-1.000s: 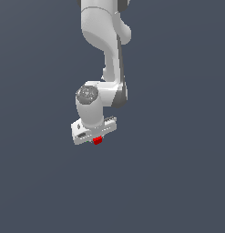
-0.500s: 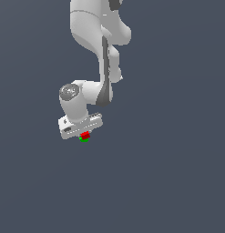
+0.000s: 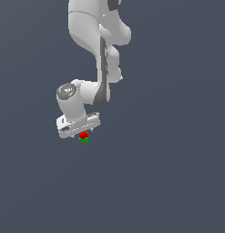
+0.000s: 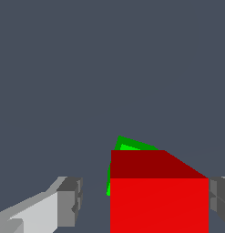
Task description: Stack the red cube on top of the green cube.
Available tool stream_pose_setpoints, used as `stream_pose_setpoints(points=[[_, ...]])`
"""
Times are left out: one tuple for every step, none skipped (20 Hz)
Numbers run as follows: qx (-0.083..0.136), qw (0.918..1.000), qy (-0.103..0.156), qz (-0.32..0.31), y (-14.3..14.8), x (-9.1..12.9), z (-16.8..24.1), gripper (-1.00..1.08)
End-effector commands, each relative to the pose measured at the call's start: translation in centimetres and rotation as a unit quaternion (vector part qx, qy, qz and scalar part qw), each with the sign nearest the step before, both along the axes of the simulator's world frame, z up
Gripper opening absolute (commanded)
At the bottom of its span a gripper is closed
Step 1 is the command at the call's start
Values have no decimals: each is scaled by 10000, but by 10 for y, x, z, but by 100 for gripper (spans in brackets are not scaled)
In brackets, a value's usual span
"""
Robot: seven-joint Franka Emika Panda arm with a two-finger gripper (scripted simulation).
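Observation:
The red cube (image 3: 83, 134) sits on top of the green cube (image 3: 84, 139) below the arm, in the exterior view's left half. In the wrist view the red cube (image 4: 159, 200) fills the space between the fingers, and the green cube (image 4: 125, 146) peeks out from under and behind it, slightly turned. My gripper (image 3: 82, 132) is straight over the stack. One finger (image 4: 68, 202) stands apart from the red cube with a visible gap. The other finger (image 4: 219, 200) is right at the cube's side. The jaws look open around the red cube.
A plain dark grey floor (image 3: 168, 182) lies all around the stack. No other objects show in either view.
The arm has swung towards the exterior view's left with the red cube and come down over the green cube. The red cube now rests on the green one.

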State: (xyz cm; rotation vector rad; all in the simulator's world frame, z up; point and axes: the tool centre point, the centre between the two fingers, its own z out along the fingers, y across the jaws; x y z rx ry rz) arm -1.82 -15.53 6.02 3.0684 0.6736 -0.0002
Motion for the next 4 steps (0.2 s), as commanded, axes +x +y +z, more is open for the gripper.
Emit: stream_pose_setpoints(points=[[0, 10000, -1, 2, 0, 0, 0, 100], [0, 10000, -1, 2, 0, 0, 0, 100], [0, 10000, -1, 2, 0, 0, 0, 100], [0, 10000, -1, 2, 0, 0, 0, 100]])
